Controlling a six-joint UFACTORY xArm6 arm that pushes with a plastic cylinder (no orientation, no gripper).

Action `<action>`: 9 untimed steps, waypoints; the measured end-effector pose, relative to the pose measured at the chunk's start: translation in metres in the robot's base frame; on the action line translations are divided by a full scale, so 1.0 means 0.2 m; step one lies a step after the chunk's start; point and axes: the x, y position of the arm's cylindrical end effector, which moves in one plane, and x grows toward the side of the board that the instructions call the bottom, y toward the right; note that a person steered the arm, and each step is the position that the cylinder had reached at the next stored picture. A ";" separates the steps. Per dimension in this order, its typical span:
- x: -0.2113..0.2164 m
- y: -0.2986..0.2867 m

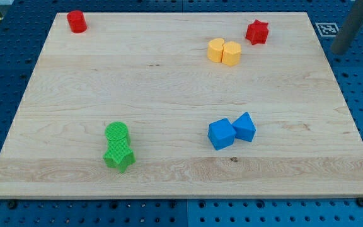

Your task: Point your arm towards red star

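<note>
The red star (256, 32) lies near the board's top right corner. My tip (341, 51) is the lower end of a dark, blurred rod at the view's top right. It is off the wooden board (169, 94), over the blue perforated table, well to the right of the red star and slightly lower in the view. It touches no block.
A red cylinder (76, 21) sits at the top left. Two yellow blocks (216, 50) (231, 53) touch each other left of the red star. A blue cube (222, 134) and a blue wedge-like block (245, 127) sit lower right. A green cylinder (116, 133) and green star (119, 156) sit lower left.
</note>
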 end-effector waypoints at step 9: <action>-0.10 -0.29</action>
